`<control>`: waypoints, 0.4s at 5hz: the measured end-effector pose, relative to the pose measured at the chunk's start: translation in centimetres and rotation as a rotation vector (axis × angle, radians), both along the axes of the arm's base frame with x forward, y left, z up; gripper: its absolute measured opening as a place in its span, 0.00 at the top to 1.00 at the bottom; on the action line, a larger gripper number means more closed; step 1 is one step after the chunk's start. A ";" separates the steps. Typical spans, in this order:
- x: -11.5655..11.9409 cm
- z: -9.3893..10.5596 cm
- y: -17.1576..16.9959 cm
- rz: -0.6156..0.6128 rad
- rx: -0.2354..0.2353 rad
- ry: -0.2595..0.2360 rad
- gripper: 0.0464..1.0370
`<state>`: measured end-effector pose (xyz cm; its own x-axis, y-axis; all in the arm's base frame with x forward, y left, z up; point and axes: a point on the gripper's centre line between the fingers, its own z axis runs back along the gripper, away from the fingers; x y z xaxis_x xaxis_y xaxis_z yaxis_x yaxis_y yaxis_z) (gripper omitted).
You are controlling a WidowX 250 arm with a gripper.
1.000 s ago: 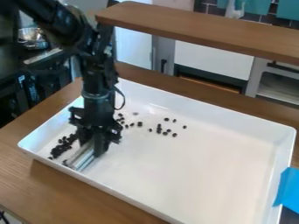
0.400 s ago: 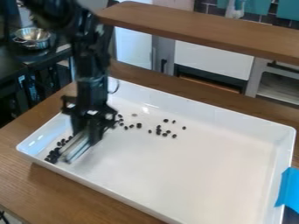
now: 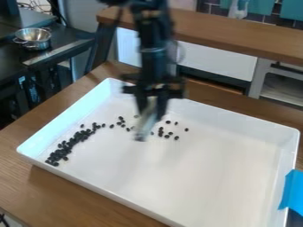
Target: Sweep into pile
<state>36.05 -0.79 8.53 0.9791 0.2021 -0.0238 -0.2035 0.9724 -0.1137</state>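
One gripper (image 3: pixel 151 105), black, hangs over the far part of the work w/ its fingers narrow, clamped on a pale sweeping tool (image 3: pixel 147 120). The tool points down at a slight tilt, prob. so its face can push w/o the fingers going in among the beans; whether its lower end touches the floor below can't be told.

Just beside that end, on the view's right, sit loose beans (image 3: pixel 160 134), approx. a dozen, spread apart. On its left, a thin trail of strays leads to the main band (image 3: pixel 64 151), dense, dark and long, lying near the left wall of the white tray (image 3: pixel 207 177). The tool's spot btwn the groups suggests a stroke to join them; the job looks part done, b/c the band is thick but drawn out and strays remain. Next move likely calls for getting past the far group, then a low push left. Risk: beans rolling off round the tool's edge.

The raised walls should keep runaways in. Blue tape (image 3: pixel 291 190) at the right wall prob. fixes the tray to the wood counter (image 3: pixel 65 188).
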 end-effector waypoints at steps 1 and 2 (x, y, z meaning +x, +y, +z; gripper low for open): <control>2.0 -0.9 -4.8 0.006 0.013 0.005 0.66; 3.0 -2.6 -7.2 0.009 0.051 0.002 0.66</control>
<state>39.01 -7.99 5.92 0.9773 0.2115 -0.0152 -0.2121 0.9752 -0.0632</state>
